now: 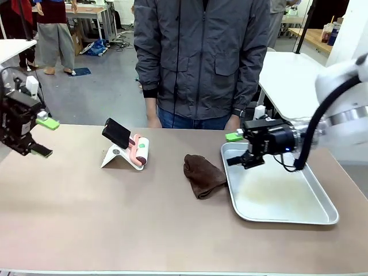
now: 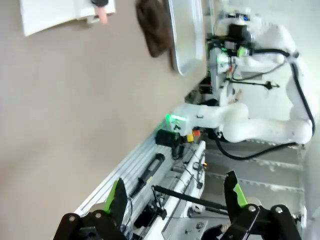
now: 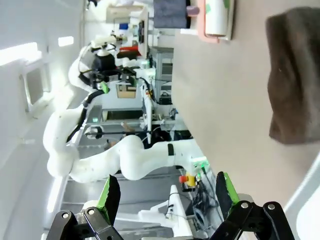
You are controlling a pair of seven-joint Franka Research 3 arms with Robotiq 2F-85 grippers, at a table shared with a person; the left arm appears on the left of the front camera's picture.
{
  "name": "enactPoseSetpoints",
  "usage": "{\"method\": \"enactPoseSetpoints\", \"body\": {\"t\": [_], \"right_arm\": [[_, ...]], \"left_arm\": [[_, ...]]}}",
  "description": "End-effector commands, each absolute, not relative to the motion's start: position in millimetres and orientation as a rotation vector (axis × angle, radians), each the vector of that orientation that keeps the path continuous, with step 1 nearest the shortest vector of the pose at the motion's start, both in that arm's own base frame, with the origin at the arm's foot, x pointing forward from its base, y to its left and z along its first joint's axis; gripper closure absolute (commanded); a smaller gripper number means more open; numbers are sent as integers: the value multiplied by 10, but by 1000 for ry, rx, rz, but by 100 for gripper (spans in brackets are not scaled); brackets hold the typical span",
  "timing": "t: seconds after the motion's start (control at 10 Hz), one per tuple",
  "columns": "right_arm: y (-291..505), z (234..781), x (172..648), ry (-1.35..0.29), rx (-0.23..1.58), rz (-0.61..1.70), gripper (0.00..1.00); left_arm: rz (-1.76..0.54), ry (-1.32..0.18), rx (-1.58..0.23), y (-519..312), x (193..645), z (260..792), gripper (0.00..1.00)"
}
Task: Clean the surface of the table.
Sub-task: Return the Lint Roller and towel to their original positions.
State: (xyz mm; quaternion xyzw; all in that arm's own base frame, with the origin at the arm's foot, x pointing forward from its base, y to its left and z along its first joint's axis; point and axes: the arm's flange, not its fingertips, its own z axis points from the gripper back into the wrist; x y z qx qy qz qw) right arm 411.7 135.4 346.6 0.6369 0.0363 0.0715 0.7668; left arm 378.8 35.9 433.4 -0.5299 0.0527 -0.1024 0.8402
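The table (image 1: 115,218) is a wide beige-brown top with a pale edge, seen too in the left wrist view (image 2: 60,110) and the right wrist view (image 3: 225,100). A crumpled dark brown cloth (image 1: 202,175) (image 2: 154,25) (image 3: 292,75) lies near its middle, left of a silver tray. My left gripper (image 1: 46,138) (image 2: 175,195) hangs open over the table's left end, holding nothing. Above the tray's far left corner my right gripper (image 1: 234,149) (image 3: 167,192) points left toward the cloth, open and empty, a short way from it.
The silver tray (image 1: 322,215) (image 2: 185,35) lies at the right. A white stand with a black phone (image 1: 118,133) and a pink-and-white roll (image 1: 141,150) sit left of the middle. A person in a grey jacket (image 1: 201,57) stands at the far edge.
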Motion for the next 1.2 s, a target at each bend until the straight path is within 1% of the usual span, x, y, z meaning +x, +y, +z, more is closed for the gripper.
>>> {"method": "enactPoseSetpoints", "body": {"t": [0.0,0.1,0.2,0.3,0.5,0.6,0.7,1.1], "right_arm": [[996,3671,3994,86,1391,81,0],[804,3740,3915,77,1396,40,0],[625,3795,3853,70,1379,-63,0],[472,3833,3762,45,1388,-125,0],[233,3763,3591,-38,1478,-244,0],[238,3680,3594,-106,1474,-328,0],[224,3764,3721,-1,1427,-162,0],[224,3764,3721,-1,1427,-162,0]], "left_arm": [[-261,68,-1274,398,3878,4063,0],[-207,18,-1302,487,3893,3942,0],[-184,-14,-1311,501,3935,3867,0],[-209,-10,-1328,542,3983,3843,0],[-208,-45,-1348,651,4036,3874,0],[-203,-34,-1340,646,4071,3905,0],[-185,-15,-1319,620,4005,3797,0],[-185,-15,-1319,620,4005,3797,0]]}}
